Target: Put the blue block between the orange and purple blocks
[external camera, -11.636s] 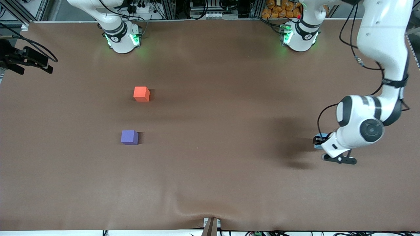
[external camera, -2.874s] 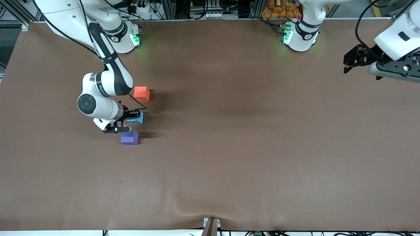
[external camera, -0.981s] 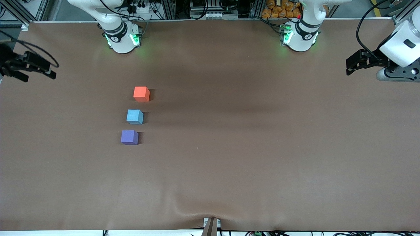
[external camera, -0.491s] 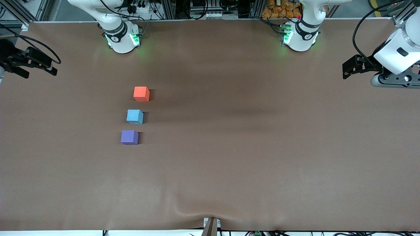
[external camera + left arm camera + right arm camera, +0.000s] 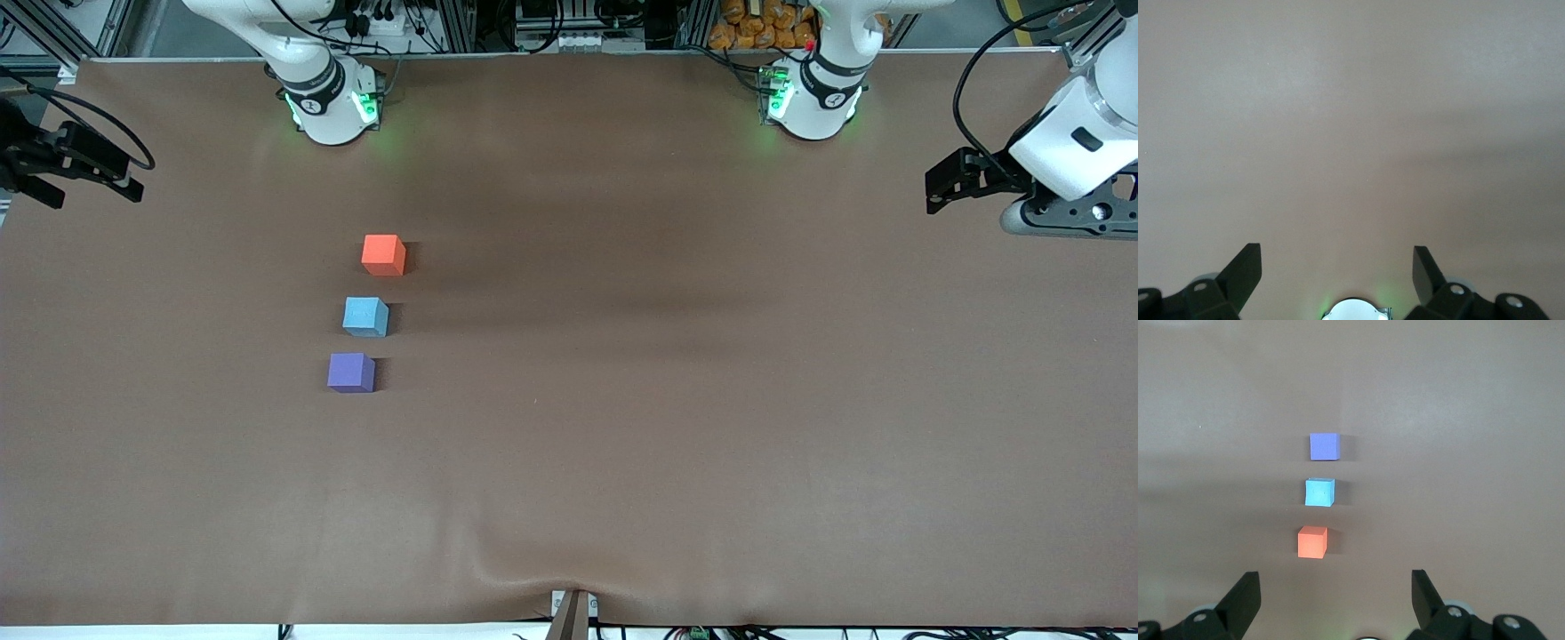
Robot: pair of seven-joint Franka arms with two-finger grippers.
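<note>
I saw the blue block (image 5: 365, 316) between the orange block (image 5: 383, 254) and purple block (image 5: 351, 372); left gripper (image 5: 944, 182) and right gripper (image 5: 84, 169) hung at the table's ends.

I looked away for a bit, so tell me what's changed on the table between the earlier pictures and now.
The blue block went from the left arm's end of the table to the gap between the orange block and purple block, where the right gripper let it go. Both the right and left gripper withdrew, open. Orange and purple stayed put.

The right tool (image 5: 89, 169) sits half out of the front view at its edge. In each wrist view, that arm's own tool (image 5: 1337, 267) shows only its fingertips (image 5: 1245, 593), the rest cut off.
</note>
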